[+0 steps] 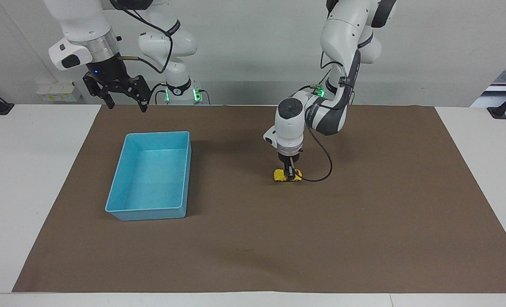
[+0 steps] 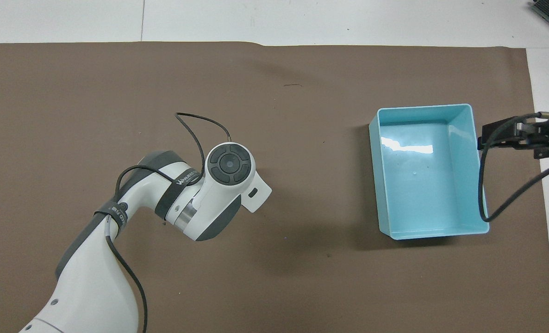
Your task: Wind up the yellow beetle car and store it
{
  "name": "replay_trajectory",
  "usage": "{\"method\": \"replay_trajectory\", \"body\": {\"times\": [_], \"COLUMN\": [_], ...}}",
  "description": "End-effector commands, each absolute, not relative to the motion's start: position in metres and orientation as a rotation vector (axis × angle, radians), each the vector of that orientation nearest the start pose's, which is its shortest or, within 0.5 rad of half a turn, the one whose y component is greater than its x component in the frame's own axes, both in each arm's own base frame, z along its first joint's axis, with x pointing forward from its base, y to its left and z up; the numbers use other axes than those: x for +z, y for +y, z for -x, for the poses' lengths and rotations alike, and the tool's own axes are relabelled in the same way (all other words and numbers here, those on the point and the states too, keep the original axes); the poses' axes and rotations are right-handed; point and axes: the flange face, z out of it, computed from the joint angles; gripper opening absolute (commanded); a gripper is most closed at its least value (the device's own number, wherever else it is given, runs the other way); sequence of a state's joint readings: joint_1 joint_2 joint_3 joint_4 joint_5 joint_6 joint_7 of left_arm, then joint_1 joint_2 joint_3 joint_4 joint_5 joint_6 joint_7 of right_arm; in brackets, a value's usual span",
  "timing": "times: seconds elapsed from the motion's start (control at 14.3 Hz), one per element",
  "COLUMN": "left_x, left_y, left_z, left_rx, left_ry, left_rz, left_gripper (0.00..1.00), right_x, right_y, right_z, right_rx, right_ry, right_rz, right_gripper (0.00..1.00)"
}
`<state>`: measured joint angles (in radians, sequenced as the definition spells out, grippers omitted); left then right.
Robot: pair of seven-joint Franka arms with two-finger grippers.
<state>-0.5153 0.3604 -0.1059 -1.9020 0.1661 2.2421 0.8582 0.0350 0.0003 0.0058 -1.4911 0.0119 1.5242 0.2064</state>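
The yellow beetle car (image 1: 287,175) sits on the brown mat near the table's middle, wheels on the mat. My left gripper (image 1: 291,172) points straight down and is shut on the car's body. In the overhead view the left arm's wrist (image 2: 230,165) hides both the car and the fingers. My right gripper (image 1: 124,103) hangs open in the air above the right arm's end of the mat, by the blue tray's (image 1: 115,179) corner; its tips (image 2: 485,137) show beside the tray's (image 2: 464,162) wall.
The blue tray holds nothing and lies toward the right arm's end of the table. A black cable (image 1: 321,170) loops from the left wrist down beside the car. The brown mat (image 1: 364,238) covers most of the white table.
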Motion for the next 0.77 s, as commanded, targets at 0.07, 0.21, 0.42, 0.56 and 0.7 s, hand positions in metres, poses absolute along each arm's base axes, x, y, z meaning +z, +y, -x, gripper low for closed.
{"method": "replay_trajectory", "body": {"times": [0.07, 0.21, 0.42, 0.56, 0.7], "left_x": [0.297, 0.295, 0.306, 0.305, 0.301], "left_y": [-0.318, -0.310, -0.283, -0.267, -0.255], "left_z": [-0.511, -0.515, -0.515, -0.514, -0.513], "left_rx": [0.026, 0.039, 0.036, 0.052, 0.039], "left_ry": [2.173, 2.192, 2.162, 2.195, 2.194], "left_rz": [2.124, 2.107, 2.129, 2.097, 2.098], "left_gripper": [0.00, 0.00, 0.00, 0.00, 0.00], "right_x": [0.658, 0.658, 0.658, 0.658, 0.659], "right_y": [0.020, 0.020, 0.020, 0.020, 0.020], "right_z": [-0.545, -0.545, -0.545, -0.545, -0.544], "right_rx": [-0.059, -0.059, -0.059, -0.059, -0.061], "right_ry": [0.231, 0.231, 0.230, 0.231, 0.230], "right_rz": [3.096, 3.096, 3.096, 3.096, 3.096], "right_gripper": [1.00, 1.00, 1.00, 1.00, 1.00]}}
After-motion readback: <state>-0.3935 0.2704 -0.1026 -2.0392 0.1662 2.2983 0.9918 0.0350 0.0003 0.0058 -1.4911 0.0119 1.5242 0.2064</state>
